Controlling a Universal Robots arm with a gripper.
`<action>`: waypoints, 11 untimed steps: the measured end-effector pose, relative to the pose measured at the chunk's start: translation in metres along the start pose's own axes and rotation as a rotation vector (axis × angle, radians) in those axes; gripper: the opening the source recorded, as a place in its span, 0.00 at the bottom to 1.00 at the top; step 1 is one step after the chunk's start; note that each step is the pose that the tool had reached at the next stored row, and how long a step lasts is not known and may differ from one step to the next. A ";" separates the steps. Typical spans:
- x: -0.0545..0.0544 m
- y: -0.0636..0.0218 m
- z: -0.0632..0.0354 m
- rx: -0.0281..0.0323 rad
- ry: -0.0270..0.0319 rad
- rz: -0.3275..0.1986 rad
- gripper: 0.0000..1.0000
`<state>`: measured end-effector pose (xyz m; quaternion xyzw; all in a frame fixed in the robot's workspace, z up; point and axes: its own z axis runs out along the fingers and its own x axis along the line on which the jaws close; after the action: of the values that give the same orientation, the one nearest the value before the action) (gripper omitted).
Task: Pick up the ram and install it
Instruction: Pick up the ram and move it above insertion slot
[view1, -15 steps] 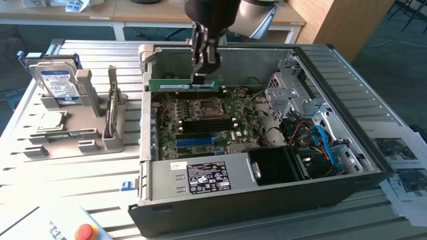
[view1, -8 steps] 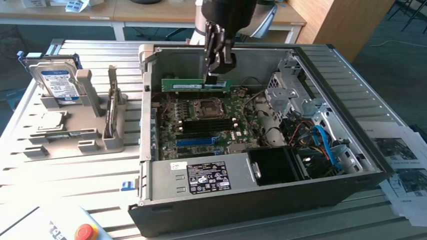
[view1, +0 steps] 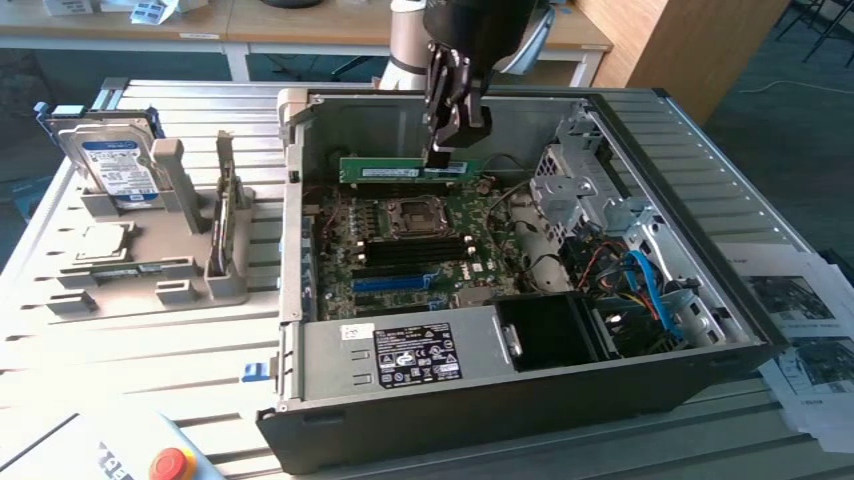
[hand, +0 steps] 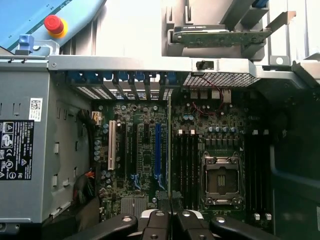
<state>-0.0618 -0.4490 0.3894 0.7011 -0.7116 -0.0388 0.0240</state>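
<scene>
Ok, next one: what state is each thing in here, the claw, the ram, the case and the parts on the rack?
ram: gripped at its top edge, hanging above the motherboard, not seated
claw: shut on the ram
computer case: on its side, panel off, open
memory slots: look empty
hard drive: upright in the rack, outside the case
expansion card: upright in the same rack

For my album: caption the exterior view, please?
Robot fingers hold a green RAM stick above the motherboard inside an open computer case.
</scene>
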 end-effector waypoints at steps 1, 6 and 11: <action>0.000 0.0000 0.0000 0.0000 -0.0001 0.000 0.12; 0.000 0.0003 0.0001 0.0089 0.0000 -0.002 0.12; 0.000 0.0010 0.0002 0.0342 0.0002 -0.010 0.12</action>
<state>-0.0628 -0.4488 0.3894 0.7050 -0.7087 -0.0267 0.0119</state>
